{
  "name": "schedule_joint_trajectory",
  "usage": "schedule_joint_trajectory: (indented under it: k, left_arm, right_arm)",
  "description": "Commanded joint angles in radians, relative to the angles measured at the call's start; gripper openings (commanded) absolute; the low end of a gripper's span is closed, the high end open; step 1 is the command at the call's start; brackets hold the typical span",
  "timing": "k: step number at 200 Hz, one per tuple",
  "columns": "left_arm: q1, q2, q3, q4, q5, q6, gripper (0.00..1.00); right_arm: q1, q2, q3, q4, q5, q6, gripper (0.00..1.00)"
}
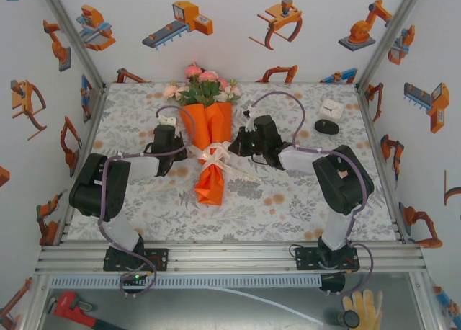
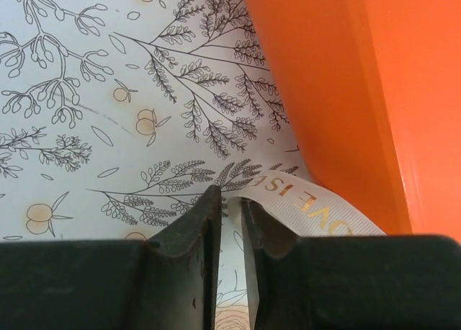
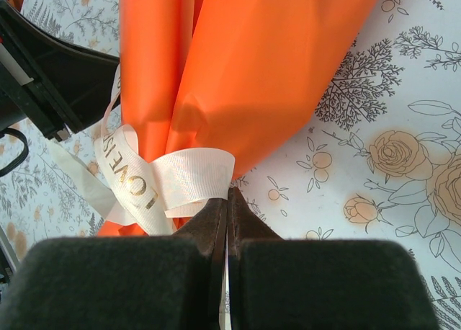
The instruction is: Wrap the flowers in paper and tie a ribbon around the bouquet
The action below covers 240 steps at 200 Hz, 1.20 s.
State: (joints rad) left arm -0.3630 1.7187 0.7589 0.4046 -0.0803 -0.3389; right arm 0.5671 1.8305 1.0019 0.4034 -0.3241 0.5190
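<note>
One wrapped bouquet lies mid-table from above, ribbon looped at its waist; left-wrist view: left gripper nearly closed about a tail, grip unclear; right-wrist view: right gripper pinches ribbon, so only tightening seems left.

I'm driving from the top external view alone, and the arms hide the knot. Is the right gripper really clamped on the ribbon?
Observer: Yes. The right gripper has its jaws pressed together on a strand of the ribbon at the waist of the bouquet.
Operator: And the left gripper?
Observer: The left gripper has its jaws a narrow gap apart. A ribbon strand runs up to that gap and is not visibly pinched.
Operator: Anything printed on the ribbon?
Observer: Gold letters. "LOVE" is readable on the loop beside the right gripper.
</note>
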Motion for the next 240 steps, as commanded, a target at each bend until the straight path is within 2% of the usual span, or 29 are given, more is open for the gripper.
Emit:
schedule_joint_trajectory:
  k: [1,20,50,102,142,178,240]
  left_arm:
    - [0.018,0.002,0.01,0.033,0.022,-0.047,0.17]
    - [0.029,-0.007,0.007,0.027,0.018,-0.055,0.0]
    - [0.062,-0.027,-0.01,0.025,0.008,-0.066,0.0]
    - [0.067,-0.109,-0.013,-0.104,-0.22,0.045,0.0]
    - [0.072,-0.148,-0.026,-0.115,-0.227,0.036,0.0]
    - [0.085,-0.209,-0.033,-0.206,-0.307,-0.044,0.0]
    - [0.134,-0.331,-0.101,-0.274,-0.294,-0.125,0.0]
  right_arm:
    - [0.005,-0.039,0.028,0.0,-0.006,-0.021,0.0]
    - [0.005,-0.038,0.028,0.0,-0.004,-0.02,0.0]
    - [0.005,-0.043,0.022,-0.001,0.013,-0.024,0.0]
    - [-0.01,-0.066,0.009,-0.111,0.2,-0.083,0.0]
    - [-0.04,-0.109,-0.052,-0.124,0.342,-0.101,0.0]
    - [-0.066,-0.126,-0.1,-0.132,0.394,-0.068,0.0]
    - [-0.118,-0.144,-0.186,-0.102,0.428,0.041,0.0]
